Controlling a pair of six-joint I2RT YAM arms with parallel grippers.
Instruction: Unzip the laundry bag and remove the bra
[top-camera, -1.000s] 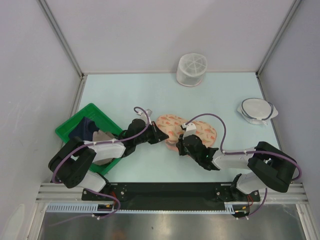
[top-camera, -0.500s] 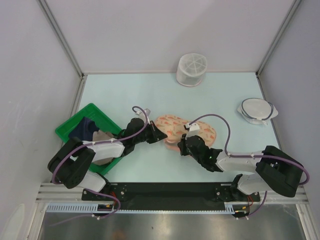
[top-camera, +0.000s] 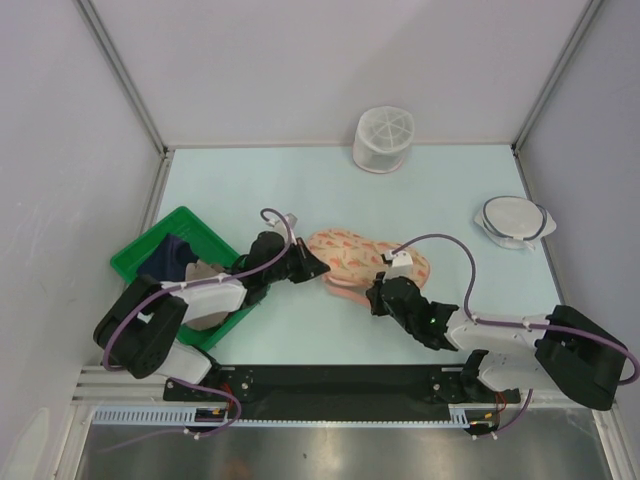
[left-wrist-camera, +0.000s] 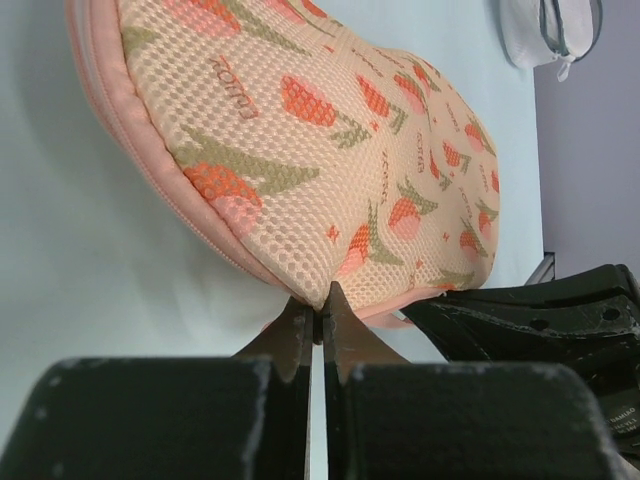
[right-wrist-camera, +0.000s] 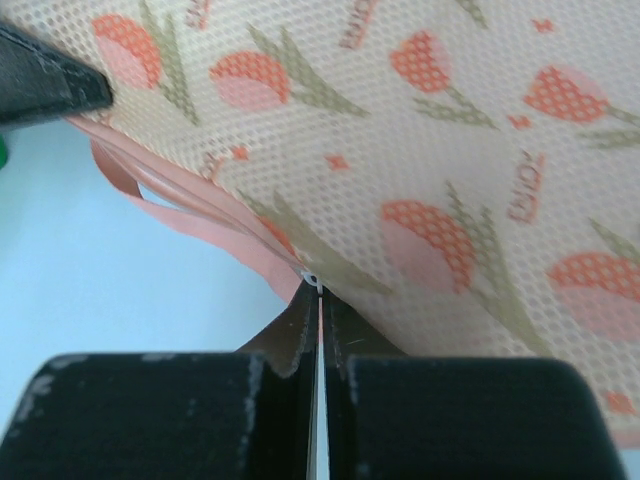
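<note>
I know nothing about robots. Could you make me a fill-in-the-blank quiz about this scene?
The left hand and right hand are both shut on the laundry bag, whose edging is ___.
The tray on the robot's left side is coloured ___.
The flat mesh disc lies on the robot's ___ side.
Missing words: pink; green; right.

2 arms reaching inward, low, left gripper (top-camera: 320, 270), right gripper (top-camera: 373, 296) — jaws pinched tight
</note>
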